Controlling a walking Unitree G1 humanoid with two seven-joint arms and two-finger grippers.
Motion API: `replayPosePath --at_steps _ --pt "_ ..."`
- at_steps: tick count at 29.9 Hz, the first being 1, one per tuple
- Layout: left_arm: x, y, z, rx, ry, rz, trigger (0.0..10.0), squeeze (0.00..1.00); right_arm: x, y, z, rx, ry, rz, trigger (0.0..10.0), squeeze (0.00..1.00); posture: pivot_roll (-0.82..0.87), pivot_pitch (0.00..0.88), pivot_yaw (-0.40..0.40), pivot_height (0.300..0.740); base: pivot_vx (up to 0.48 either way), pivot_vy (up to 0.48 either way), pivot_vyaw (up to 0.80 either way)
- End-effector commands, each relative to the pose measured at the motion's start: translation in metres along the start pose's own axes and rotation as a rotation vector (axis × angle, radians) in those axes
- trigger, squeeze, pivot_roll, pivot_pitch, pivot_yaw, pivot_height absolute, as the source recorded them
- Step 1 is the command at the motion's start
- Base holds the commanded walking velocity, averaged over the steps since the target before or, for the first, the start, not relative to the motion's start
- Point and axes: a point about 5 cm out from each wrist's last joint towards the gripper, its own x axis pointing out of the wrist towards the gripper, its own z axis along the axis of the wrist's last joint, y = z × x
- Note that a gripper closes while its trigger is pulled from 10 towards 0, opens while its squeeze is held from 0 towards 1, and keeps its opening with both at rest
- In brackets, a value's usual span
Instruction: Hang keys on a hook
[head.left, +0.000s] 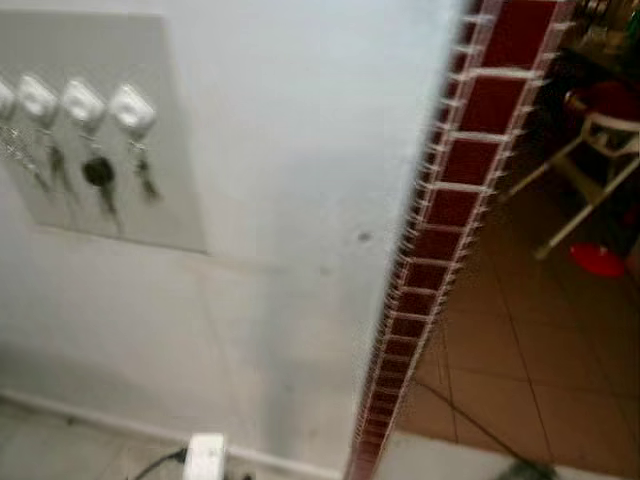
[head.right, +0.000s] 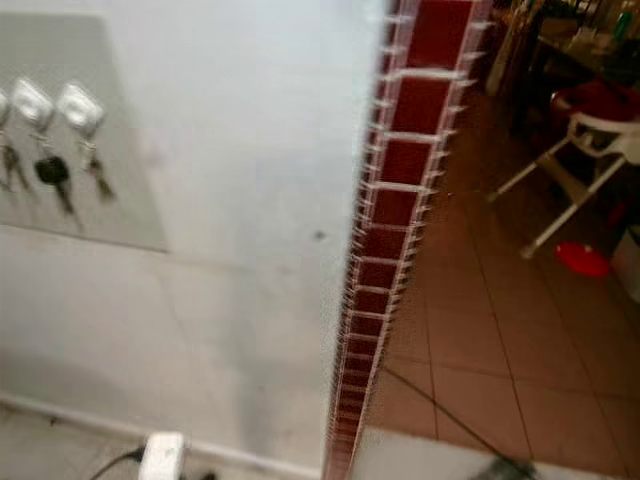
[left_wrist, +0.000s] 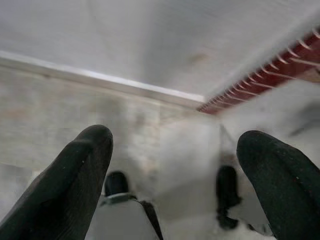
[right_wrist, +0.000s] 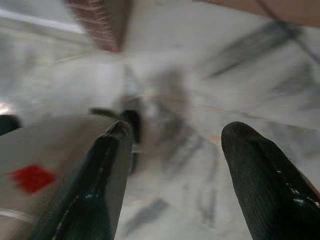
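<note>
White wall ahead, ending at a corner edged with red tiles in white grout. Past the corner, a terracotta tile floor, a white chair frame and a red disc on the floor. Pale marble floor underfoot; a white plug with dark cord sits at the skirting.

Grey plate on the wall carries a row of white hooks. Keys hang from them, long axes vertical, tips pointing down; one has a black head. Views blurred.

Left gripper: fingers spread wide, nothing between them, aimed down at the floor near the skirting. Right gripper: fingers likewise apart and empty, over marble floor. The keys hang on the wall well above both grippers, on the left gripper's side.
</note>
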Motion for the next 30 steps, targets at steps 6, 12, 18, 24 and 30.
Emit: replayPosePath --at_steps 6,12,18,24,30 --pt "-0.0023 0.0164 0.0005 0.008 0.002 0.045 10.0 0.00 0.0008 0.0098 -0.0004 0.003 0.005 0.020 10.0 0.00 -0.02 0.000 -0.011 0.740 0.000 0.000 0.00" --pt "-0.0023 0.0166 0.0008 0.000 -0.001 0.045 10.0 0.00 0.0006 0.0094 -0.0014 0.006 0.009 0.018 10.0 0.00 -0.02 0.000 -0.010 0.740 0.000 0.000 0.00" --pt "-0.0022 0.0170 0.0010 -0.012 0.003 0.045 10.0 0.00 0.0006 0.0094 -0.0016 0.015 0.009 0.016 10.0 0.00 -0.02 0.000 -0.008 0.740 0.000 0.047 0.00" --pt "-0.0019 0.0166 0.0006 -0.001 0.011 0.050 10.0 0.00 0.0007 0.0091 -0.0011 0.018 0.010 0.011 10.0 0.00 -0.03 0.000 -0.007 0.740 0.000 0.142 0.00" --pt "-0.0021 0.0167 -0.0005 0.003 0.019 0.052 10.0 0.00 0.0010 0.0091 -0.0011 0.019 0.018 0.005 10.0 0.00 -0.03 0.000 -0.008 0.740 0.000 0.000 0.00"
